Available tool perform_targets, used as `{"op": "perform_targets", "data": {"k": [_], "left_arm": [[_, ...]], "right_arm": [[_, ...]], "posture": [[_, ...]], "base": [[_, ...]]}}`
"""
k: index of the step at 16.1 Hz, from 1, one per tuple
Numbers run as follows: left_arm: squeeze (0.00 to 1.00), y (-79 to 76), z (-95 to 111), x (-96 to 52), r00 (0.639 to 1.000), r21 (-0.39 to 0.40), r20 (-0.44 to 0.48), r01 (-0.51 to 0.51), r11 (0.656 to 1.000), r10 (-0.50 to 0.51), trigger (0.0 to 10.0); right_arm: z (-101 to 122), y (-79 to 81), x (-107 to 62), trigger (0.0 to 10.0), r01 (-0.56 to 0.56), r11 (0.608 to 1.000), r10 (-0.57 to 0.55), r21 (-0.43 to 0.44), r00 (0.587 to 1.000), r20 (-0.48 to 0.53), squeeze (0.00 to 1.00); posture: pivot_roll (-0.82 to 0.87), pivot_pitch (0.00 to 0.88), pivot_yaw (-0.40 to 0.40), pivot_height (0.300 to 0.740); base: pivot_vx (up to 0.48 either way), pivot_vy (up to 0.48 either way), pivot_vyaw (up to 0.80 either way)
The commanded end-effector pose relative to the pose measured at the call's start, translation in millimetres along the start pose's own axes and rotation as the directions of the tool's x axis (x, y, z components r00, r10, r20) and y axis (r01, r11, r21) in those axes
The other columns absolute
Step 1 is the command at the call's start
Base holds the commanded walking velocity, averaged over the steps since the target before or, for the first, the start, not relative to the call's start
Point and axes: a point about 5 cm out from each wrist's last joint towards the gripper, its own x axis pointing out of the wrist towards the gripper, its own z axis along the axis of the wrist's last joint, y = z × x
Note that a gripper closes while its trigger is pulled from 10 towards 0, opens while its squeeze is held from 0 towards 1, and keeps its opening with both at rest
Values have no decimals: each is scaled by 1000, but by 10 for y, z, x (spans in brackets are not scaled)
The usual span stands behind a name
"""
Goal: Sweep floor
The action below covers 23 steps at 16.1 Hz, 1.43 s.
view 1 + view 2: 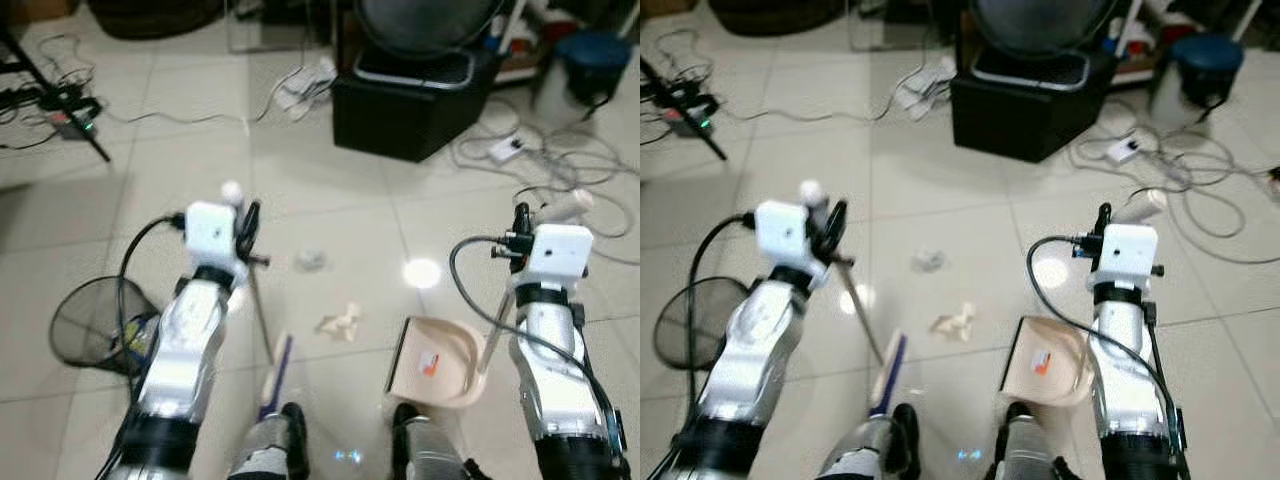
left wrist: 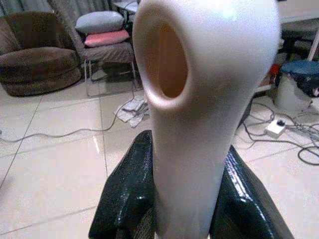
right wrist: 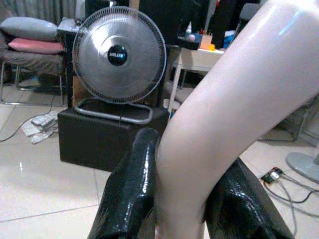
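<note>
Fan (image 3: 119, 55) badge unreadable (blurred) — left claw (image 2: 192, 199) clamps the broom handle (image 2: 199, 99), right claw (image 3: 187, 199) clamps the dustpan handle (image 3: 234, 109); paper scraps (image 1: 340, 322) lie between.

Two silver arms with a brushed metallic sheen are seen, each ending in a white box-shaped wrist housing above a black collar, and a broad black band is wrapped around each arm lower down. A black cable is looped from the side of each housing back along the arm, and the left gripper (image 1: 247, 222) and right gripper (image 1: 521, 217) are each formed of two long, glossy black fingers (image 2: 127, 191) with rounded outer surfaces. Two dark, rounded feet are visible between the arms.
</note>
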Motion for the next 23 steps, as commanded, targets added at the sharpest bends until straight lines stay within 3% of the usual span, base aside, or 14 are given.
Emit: {"op": "perform_targets", "data": {"k": [1,4,7,11,15,23], "left_arm": [[0,35,24,-36,1000,30,3,1,1000,-1,10000],[0,-10,-7,-151,1000,44,-16,13,999,-12,10000],[0,3,10,-170,1000,40,-26,-11,999,12,10000],[0,-5,102,-120,1000,82,11,2,997,-3,10000],[0,-46,110,-111,1000,92,1,26,995,-27,10000],[0,-181,121,-82,996,83,-7,93,992,-92,10000]], "right_arm": [[94,35,1,10000,-14,1000,14,7,999,31,0],[129,78,-6,10000,-50,999,49,19,998,29,0],[144,97,23,10000,-75,997,75,14,997,25,0],[161,142,71,10000,-93,996,93,13,996,19,0],[117,117,-1,10000,-73,997,74,21,997,-11,0],[79,78,-111,10000,-36,999,38,26,998,-46,0]], "posture": [[-50,108,58,740],[-48,40,27,740],[-40,1,12,740],[-32,1,13,740],[-39,21,30,740],[-45,50,64,740]], "base": [[0,0,0],[0,0,0],[0,0,0],[0,0,0],[0,0,0],[315,0,0]]}}
